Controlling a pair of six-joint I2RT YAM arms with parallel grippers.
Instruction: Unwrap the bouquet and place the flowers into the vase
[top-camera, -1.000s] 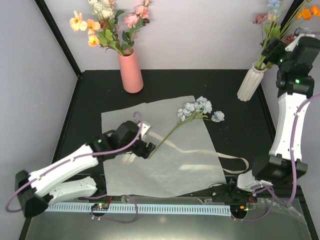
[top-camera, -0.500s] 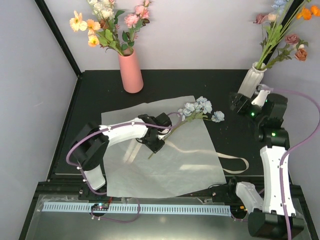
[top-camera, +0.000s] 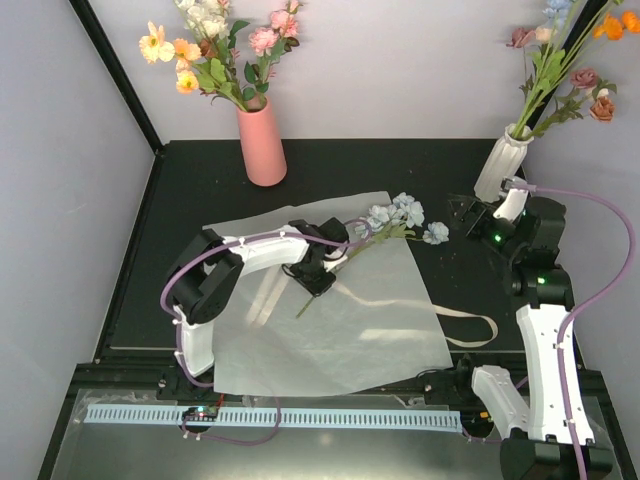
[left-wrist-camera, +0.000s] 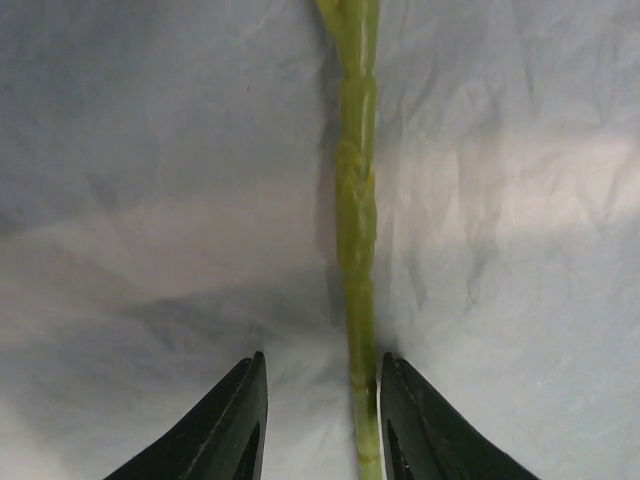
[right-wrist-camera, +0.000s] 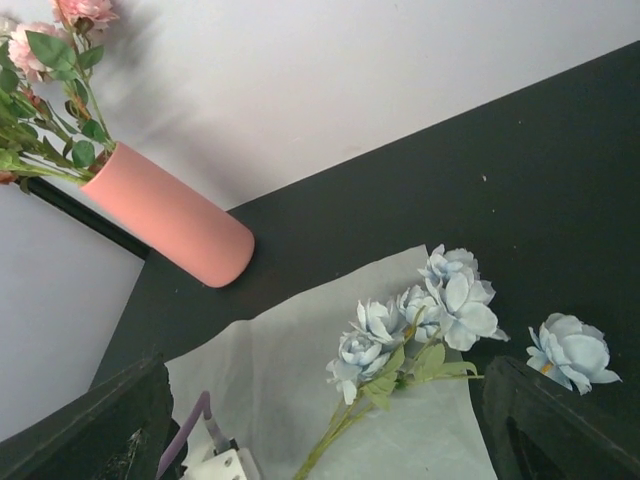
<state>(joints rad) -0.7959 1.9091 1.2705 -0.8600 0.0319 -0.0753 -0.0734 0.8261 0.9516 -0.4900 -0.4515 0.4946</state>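
Since the earlier frame, the left arm has swung in across the white paper and its left gripper has narrowed around the green stem of the light blue flower. We are seeing the fingers standing partly open astride that stem, one touching it and the other just apart, so nothing is clamped. The right gripper is hanging wide open and empty beside the white ribbed vase, which is holding orange, pink and blue stems. The flower is lying on the paper with one bloom on the black table. The pink vase is keeping its own bunch.
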